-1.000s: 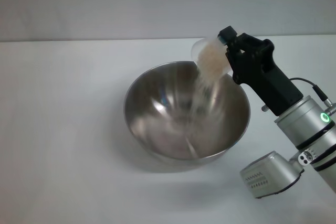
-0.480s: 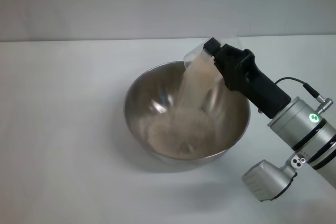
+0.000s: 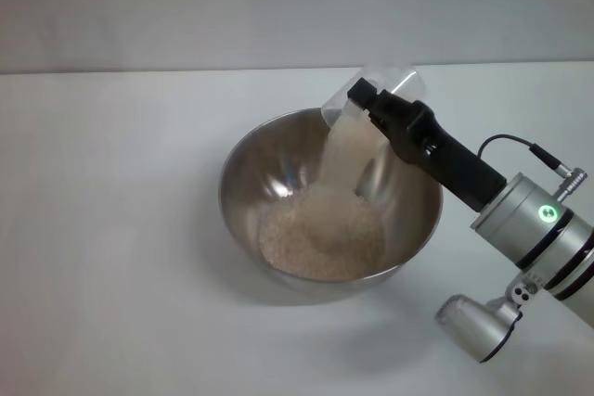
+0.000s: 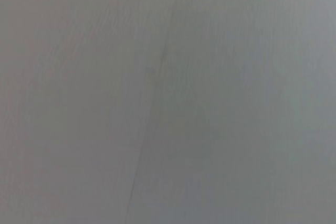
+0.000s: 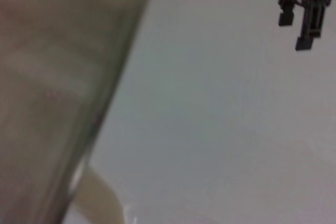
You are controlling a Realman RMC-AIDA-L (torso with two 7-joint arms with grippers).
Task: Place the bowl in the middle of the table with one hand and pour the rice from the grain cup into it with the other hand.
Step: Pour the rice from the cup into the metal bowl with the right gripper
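The steel bowl (image 3: 255, 159) stands on the white table (image 3: 111, 229), near its middle. A pale heap of rice (image 3: 320, 234) lies in its bottom. My right gripper (image 3: 364, 96) is shut on the clear grain cup (image 3: 385, 78) and holds it tipped steeply over the bowl's far right rim. A stream of rice (image 3: 343, 155) falls from the cup's mouth onto the heap. The right wrist view shows the bowl's wall close up. A black gripper (image 5: 300, 11), my left, hangs far off in that view. The left wrist view shows only a plain grey surface.
My right arm's silver wrist (image 3: 534, 224) reaches in from the lower right, with its camera housing (image 3: 478, 322) low over the table. White table surface surrounds the bowl on all sides.
The cup has tipped further and the right gripper has moved a little left and lower. The rice heap in the bowl has grown from a few grains to a broad mound.
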